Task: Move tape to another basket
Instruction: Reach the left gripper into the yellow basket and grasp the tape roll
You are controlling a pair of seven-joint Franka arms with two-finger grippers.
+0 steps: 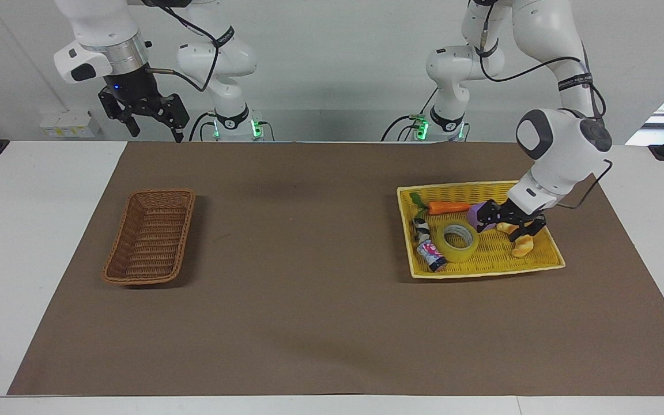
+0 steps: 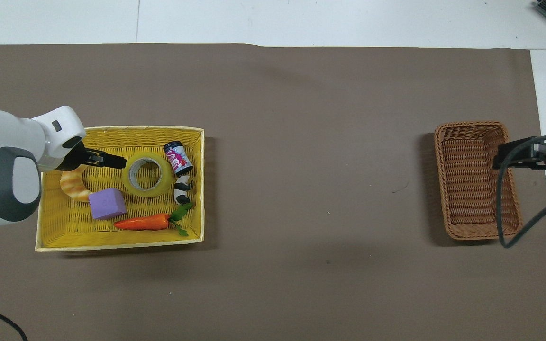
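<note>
The tape lies flat in the yellow tray, toward the right arm's end of it; it also shows in the overhead view. My left gripper is open and empty, low over the tray beside the tape, above a croissant and a purple cube. In the overhead view the left gripper points at the tape's edge. The brown wicker basket is empty at the right arm's end of the table. My right gripper is open and waits high up near its base.
The yellow tray also holds a carrot, a small can and a striped toy next to the tape, plus the cube and croissant. The right gripper and its cable overlap the basket from above.
</note>
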